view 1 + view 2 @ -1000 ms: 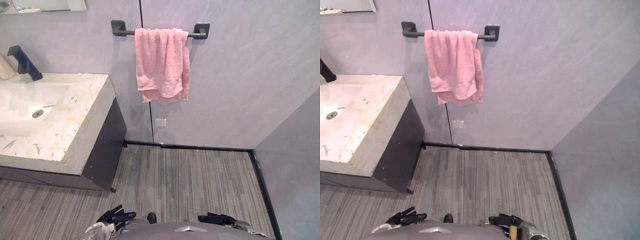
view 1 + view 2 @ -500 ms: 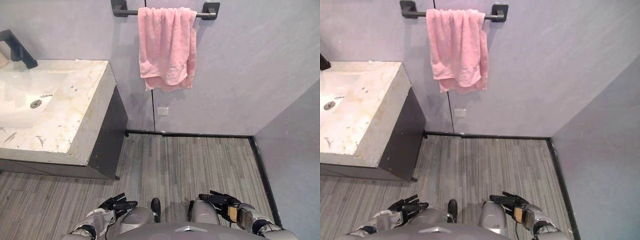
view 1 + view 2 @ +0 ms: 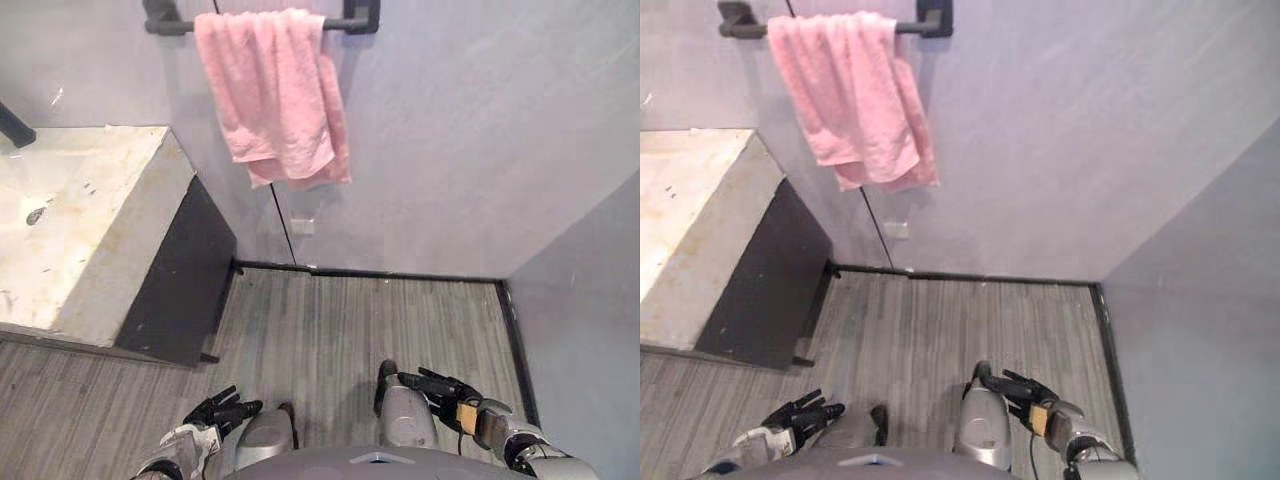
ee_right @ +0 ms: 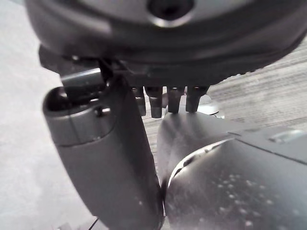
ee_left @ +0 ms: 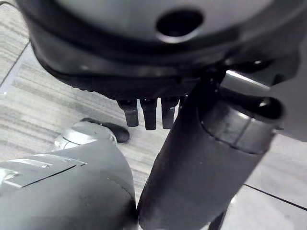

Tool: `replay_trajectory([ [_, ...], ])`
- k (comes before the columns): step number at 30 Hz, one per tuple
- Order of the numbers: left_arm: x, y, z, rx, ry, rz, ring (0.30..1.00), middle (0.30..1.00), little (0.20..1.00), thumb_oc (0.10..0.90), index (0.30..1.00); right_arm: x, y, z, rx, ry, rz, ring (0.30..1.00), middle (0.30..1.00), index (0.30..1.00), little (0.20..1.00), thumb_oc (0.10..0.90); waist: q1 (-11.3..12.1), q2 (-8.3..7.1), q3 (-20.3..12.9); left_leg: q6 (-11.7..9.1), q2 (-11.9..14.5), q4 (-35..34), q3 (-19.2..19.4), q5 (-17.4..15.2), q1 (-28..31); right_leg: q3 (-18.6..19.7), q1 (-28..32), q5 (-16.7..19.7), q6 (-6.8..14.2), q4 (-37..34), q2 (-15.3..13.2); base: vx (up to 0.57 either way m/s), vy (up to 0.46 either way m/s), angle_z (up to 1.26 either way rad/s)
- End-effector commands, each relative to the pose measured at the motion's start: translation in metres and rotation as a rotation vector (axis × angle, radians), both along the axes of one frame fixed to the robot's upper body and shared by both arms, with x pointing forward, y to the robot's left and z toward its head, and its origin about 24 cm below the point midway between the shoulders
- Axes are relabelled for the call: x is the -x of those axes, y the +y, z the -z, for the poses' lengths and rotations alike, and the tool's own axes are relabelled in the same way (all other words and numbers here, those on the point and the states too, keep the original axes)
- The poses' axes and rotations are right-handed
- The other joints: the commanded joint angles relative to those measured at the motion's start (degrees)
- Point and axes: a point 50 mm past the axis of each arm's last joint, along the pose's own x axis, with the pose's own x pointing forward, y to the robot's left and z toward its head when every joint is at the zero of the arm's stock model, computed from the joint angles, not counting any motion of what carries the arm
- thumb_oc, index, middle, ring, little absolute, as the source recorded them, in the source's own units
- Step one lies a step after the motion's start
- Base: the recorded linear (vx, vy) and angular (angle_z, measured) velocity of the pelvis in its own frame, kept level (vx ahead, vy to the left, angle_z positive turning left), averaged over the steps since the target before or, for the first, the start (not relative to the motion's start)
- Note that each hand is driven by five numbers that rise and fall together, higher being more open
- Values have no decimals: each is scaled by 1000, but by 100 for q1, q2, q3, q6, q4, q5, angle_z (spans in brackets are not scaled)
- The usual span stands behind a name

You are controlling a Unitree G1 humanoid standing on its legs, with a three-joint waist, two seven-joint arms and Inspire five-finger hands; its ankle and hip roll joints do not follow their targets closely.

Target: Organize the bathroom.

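My view has swung right: the pink towel [image 3: 272,98] still drapes its far-wall rail [image 3: 350,20], the counter [image 3: 90,230] sits further left. My left robot hand [image 3: 215,415] and right robot hand [image 3: 440,388] stay low, fingers relaxed, empty.

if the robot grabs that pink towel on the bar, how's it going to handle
The pink terry towel drapes in soft folds over the dark wall bar, so it is probably floppy and light. It hangs unevenly, merely draped, so a pull from one side would likely slide it off. Its nubby cloth should grip well.
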Motion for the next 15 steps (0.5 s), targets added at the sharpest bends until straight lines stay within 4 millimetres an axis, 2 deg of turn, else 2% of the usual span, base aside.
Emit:
replay_trajectory([
  [1, 66, 5, 9, -20, 177, 70, 900, 900, 900, 800, 900, 115, 9, 27, 25, 434, -129, 900, 900, 900, 900, 800, -89, -50, -416, 116, -216, 1058, 228, 572, 432, 322, 151, 849, 444, -1305, -48, 336, -261, -7],
  [2, 62, 6, 8, -35, 142, 16, 900, 900, 900, 800, 900, 115, 2, 25, 48, 438, -142, 900, 900, 900, 900, 800, -62, -61, -497, 7, -177, 1596, 162, 1069, 223, 210, 315, 709, 235, -1426, 133, 278, -223, 3],
  [4, 52, 9, 6, -43, 88, -34, 900, 900, 900, 800, 900, 114, -3, 24, 65, 434, -151, 900, 900, 900, 900, 800, -24, -120, -530, -15, -113, 2238, 233, 1337, -110, 77, 473, 577, 35, -1493, 251, 195, -185, -4],
  [5, 43, 13, 3, -68, 51, -74, 900, 900, 900, 800, 900, 113, -7, 23, 78, 432, -155, 900, 900, 900, 900, 800, 30, -182, -534, 26, -14, 2608, 326, 1410, -536, -25, 628, 460, -107, -1539, 312, 170, -169, -15],
  [7, 26, 23, -3, -112, -4, -141, 900, 900, 900, 800, 900, 109, -14, 20, 98, 417, -144, 900, 900, 900, 900, 800, 139, -198, -495, 139, 86, 2587, 488, 1279, -991, -149, 850, 314, -209, -1570, 421, 214, -97, 5],
  [8, 12, 36, -11, -182, -53, -209, 900, 900, 900, 800, 900, 100, -20, 18, 108, 382, -119, 900, 900, 900, 900, 800, 225, -146, -461, 227, 83, 1705, 712, 1315, -1227, -136, 1095, 86, -210, -1578, 555, 239, -18, 20],
  [10, 5, 47, -17, -242, -75, -275, 900, 900, 900, 800, 900, 95, -22, 17, 113, 364, -111, 900, 900, 900, 900, 800, 260, -88, -444, 250, 139, 905, 853, 1384, -1197, -84, 1230, -11, -172, -1599, 657, 208, 42, 13],
  [12, -2, 63, -26, -320, -104, -394, 900, 900, 900, 800, 900, 91, -22, 16, 113, 348, -105, 900, 900, 900, 900, 800, 370, 62, -432, 144, 120, -384, 690, 1662, -1223, -9, 1385, -138, -96, -1609, 835, 213, 59, -9],
  [15, -4, 70, -30, -353, -106, -433, 900, 900, 900, 800, 900, 92, -22, 16, 104, 345, -90, 900, 900, 900, 900, 800, 407, 73, -422, 90, 138, -632, 711, 1764, -1258, -17, 1483, -162, -65, -1658, 857, 138, 2, -13],
])
